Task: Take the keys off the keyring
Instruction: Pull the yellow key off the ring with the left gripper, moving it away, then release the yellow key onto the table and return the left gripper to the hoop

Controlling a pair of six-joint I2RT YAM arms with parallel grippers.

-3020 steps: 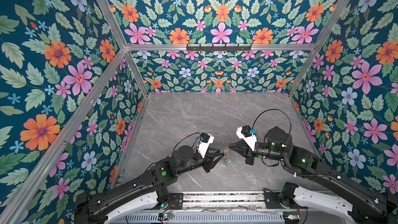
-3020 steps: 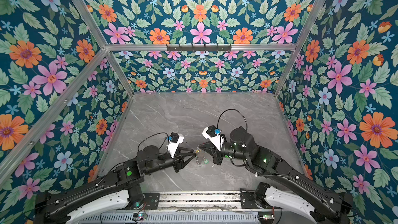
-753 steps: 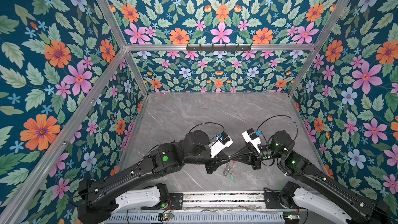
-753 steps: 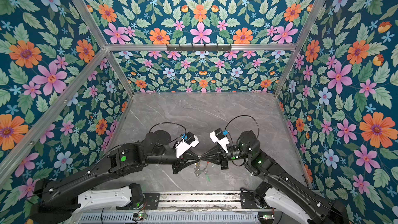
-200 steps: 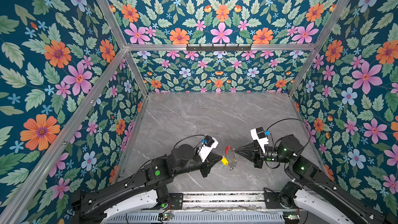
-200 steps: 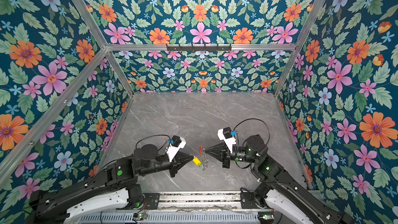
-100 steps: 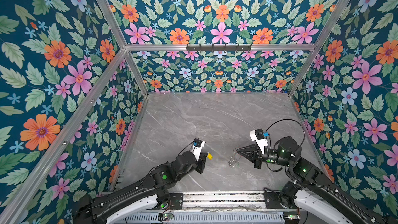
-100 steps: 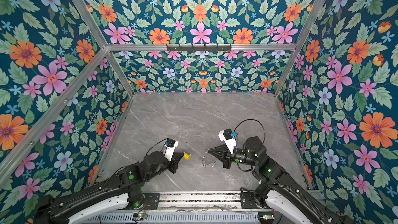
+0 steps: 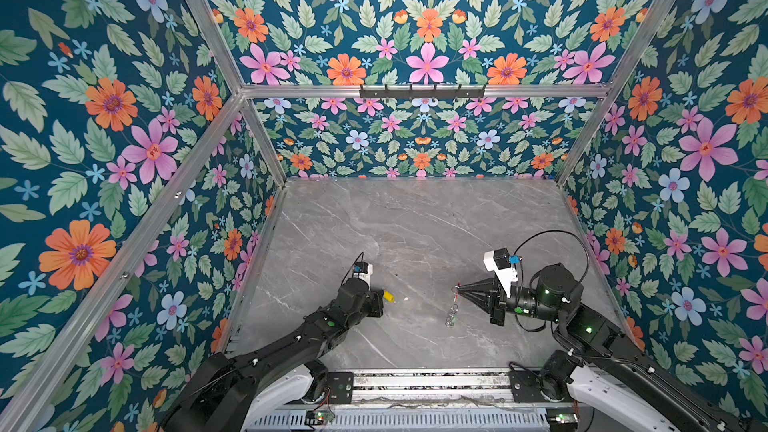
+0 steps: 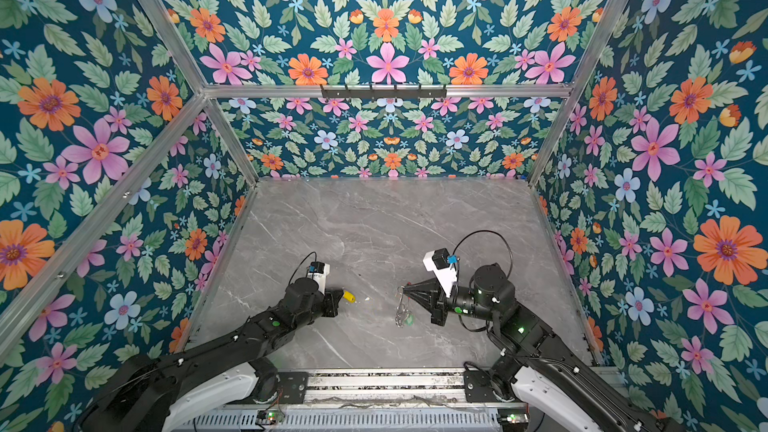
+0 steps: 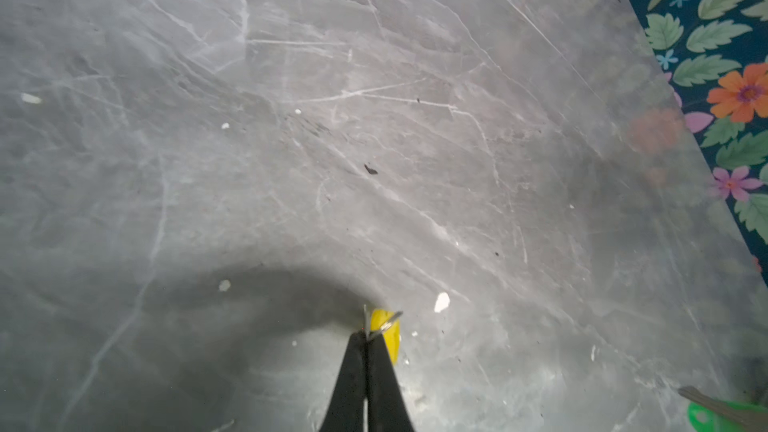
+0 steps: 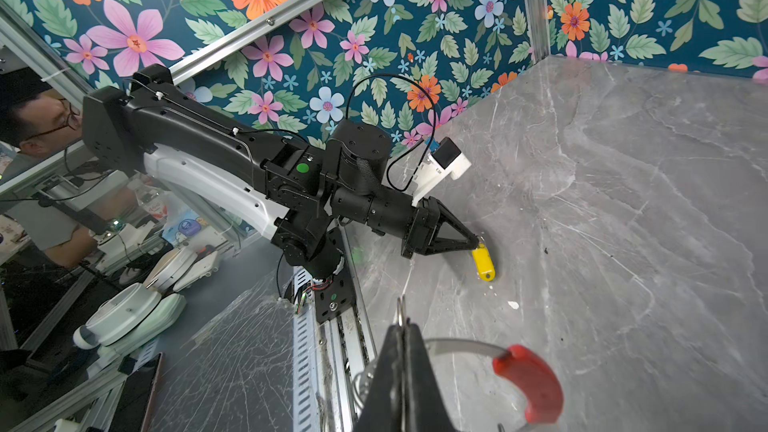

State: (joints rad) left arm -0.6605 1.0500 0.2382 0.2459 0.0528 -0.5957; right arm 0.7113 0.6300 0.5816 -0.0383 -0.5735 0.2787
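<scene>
My left gripper (image 9: 382,293) is low over the grey marble table, left of centre. Its tips (image 11: 366,334) are shut on the small silver split ring of the yellow key (image 11: 390,338), whose tag rests on the table (image 12: 484,261) (image 10: 349,296). To the right, my right gripper (image 9: 459,288) (image 12: 401,326) is shut on the thin grey keyring (image 12: 461,347), held above the table. The hoop's red sleeve (image 12: 532,380) curves beside the jaws. The green key (image 10: 409,320) hangs from the hoop below that gripper, and its tag also shows in the left wrist view (image 11: 715,415).
Floral walls enclose the table (image 9: 415,222) on three sides. A metal rail (image 9: 415,384) with both arm bases runs along the front edge. Small white flecks (image 11: 441,302) lie near the yellow key. A black hook rack (image 9: 422,91) is on the back wall.
My left gripper has drawn left, away from the hoop, with the yellow key and come down to the table. The right gripper has hardly moved with the hoop.
</scene>
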